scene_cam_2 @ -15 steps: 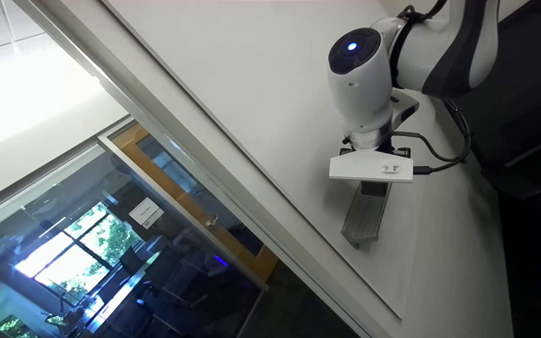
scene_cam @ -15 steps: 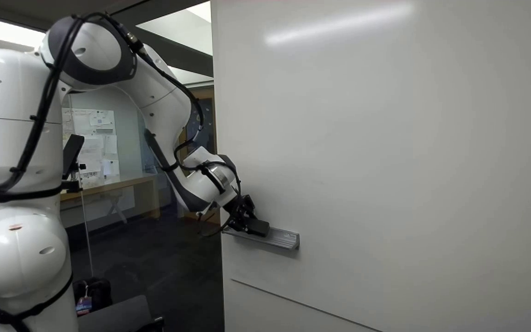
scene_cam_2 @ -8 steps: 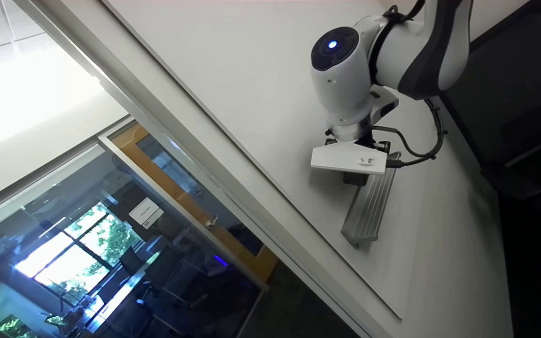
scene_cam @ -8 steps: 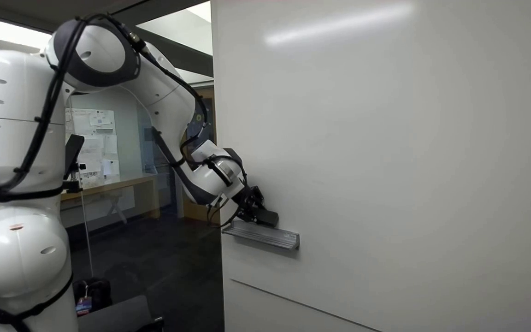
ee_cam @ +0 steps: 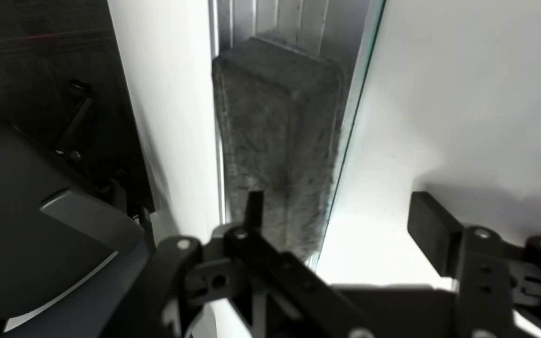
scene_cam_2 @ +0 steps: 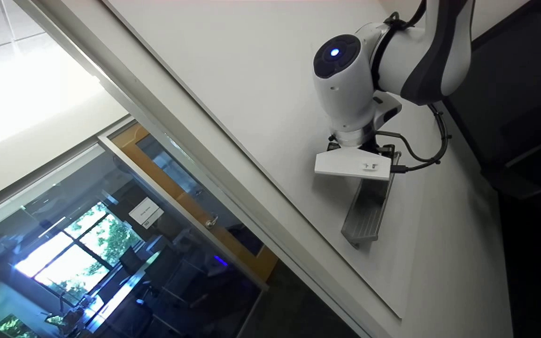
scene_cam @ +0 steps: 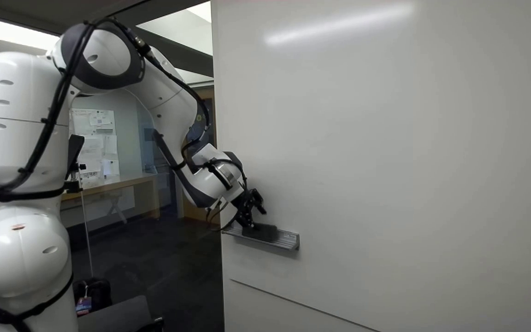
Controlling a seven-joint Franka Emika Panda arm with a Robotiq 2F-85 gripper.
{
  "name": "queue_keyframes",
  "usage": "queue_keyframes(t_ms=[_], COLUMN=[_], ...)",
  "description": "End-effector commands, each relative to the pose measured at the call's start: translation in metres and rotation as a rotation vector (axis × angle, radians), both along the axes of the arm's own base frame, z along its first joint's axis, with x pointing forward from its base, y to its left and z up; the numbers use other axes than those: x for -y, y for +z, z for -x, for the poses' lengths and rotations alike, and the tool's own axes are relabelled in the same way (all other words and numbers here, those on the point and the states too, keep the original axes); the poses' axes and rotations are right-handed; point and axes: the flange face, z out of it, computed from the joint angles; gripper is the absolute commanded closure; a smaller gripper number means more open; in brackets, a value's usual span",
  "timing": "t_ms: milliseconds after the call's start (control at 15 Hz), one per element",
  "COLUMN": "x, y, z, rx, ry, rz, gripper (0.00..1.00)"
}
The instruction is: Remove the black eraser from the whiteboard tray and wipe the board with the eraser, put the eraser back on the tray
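Note:
The black eraser (scene_cam: 268, 233) lies on the grey whiteboard tray (scene_cam: 289, 240) in an exterior view. In the wrist view the eraser (ee_cam: 270, 122) lies lengthwise along the tray (ee_cam: 287, 21), its body slightly tilted. My gripper (ee_cam: 338, 216) is open and empty. One finger (ee_cam: 253, 209) overlaps the eraser in the picture; the other finger (ee_cam: 432, 230) is over the white board (ee_cam: 477, 84); contact cannot be told. The gripper (scene_cam: 255, 219) is just above the eraser's near end. In an exterior view a white plate on the wrist hides the fingers over the tray (scene_cam_2: 362, 227). The board (scene_cam: 385, 161) shows plain white with a light reflection.
The tray sticks out near the board's side edge (scene_cam: 219, 138). A thin seam (scene_cam: 302, 304) runs below the tray. A dark chair (ee_cam: 40, 225) stands beside the board in the wrist view. Cables (scene_cam_2: 439, 145) loop from the wrist.
The gripper held the eraser at the tray, then a little above it by the board. Now the gripper has opened, and the eraser has dropped onto the tray.

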Motion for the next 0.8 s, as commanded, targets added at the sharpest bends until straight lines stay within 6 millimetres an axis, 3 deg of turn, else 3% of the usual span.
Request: queue_keyframes(t_ms=[0, 400, 733], x=[0.001, 0.019, 0.045], y=[0.004, 0.022, 0.025], z=[-0.003, 0.009, 0.042], rx=[0.013, 0.038, -0.072], ry=[-0.011, -0.017, 0.03], rz=[0.022, 0.017, 0.063], gripper=[0.0, 0.0, 0.0])
